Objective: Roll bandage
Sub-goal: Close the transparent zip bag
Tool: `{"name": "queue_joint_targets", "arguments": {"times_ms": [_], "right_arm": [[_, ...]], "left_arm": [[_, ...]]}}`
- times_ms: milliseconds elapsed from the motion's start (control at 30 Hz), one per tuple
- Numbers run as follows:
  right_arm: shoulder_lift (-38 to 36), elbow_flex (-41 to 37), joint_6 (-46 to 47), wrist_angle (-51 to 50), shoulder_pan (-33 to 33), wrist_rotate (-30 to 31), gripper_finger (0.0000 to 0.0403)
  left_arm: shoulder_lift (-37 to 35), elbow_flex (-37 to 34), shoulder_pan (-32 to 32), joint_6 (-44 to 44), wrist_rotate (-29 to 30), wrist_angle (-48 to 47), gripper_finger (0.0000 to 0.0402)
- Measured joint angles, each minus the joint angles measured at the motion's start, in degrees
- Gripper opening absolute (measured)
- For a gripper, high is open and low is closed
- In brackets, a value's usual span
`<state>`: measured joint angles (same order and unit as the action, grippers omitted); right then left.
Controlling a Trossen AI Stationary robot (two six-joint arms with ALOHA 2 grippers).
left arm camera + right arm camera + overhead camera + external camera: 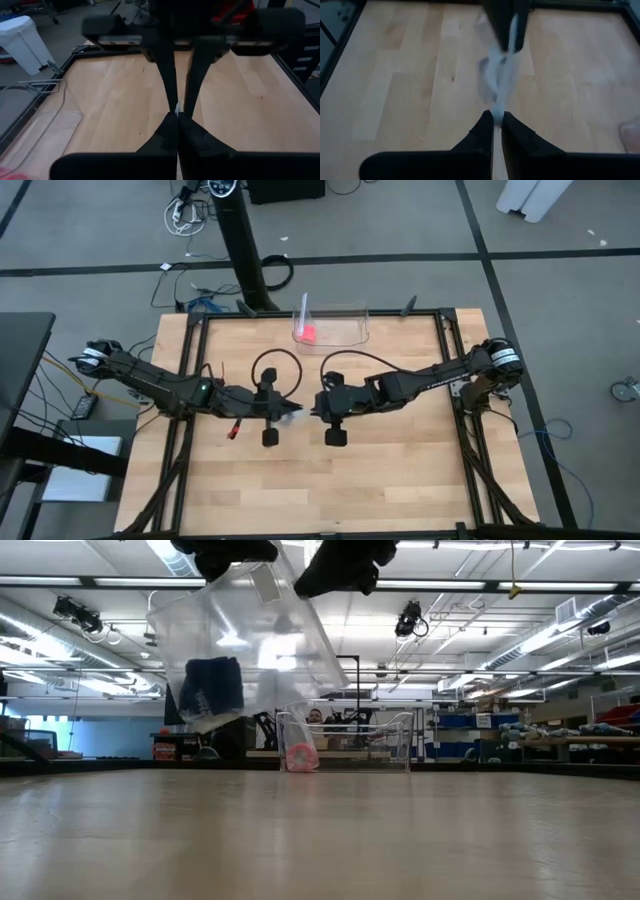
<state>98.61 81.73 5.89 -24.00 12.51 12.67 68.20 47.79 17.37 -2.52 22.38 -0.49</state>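
A clear plastic bag (250,640) hangs in the air over the table's middle, clear of the wood. The blue bandage (213,690) lies inside it, in its lower left corner. My left gripper (291,416) and my right gripper (314,409) meet tip to tip above the table, both shut on the bag's top. In the low view they show as dark shapes at the top, the left gripper (225,552) and the right gripper (345,565). The bandage shows as a dark blur in the right wrist view. My left gripper pinches the bag's top edge (178,107) between its two fingers, coming level from the table's left. The bag hangs below it, clear of the table. My right gripper pinches a crumpled strip of the bag's top (496,102) between its two fingers, coming slanted down from the table's right. The plastic runs from there to the left gripper's fingers (504,25), and the bag hangs below.
A clear open container (338,327) stands at the table's far edge with a small pink object (308,333) in it; both also show in the low view, the container (390,745) and the pink object (300,757). Bare wood (400,470) lies all around the bag.
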Motion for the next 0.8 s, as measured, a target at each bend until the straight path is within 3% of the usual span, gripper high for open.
{"name": "queue_joint_targets", "arguments": {"times_ms": [800], "right_arm": [[0.14,-0.13,3.52,-10.89,1.31,1.07,0.0026]], "left_arm": [[-4.3,0.2,0.0,0.61,0.43,0.91,0.0001]]}}
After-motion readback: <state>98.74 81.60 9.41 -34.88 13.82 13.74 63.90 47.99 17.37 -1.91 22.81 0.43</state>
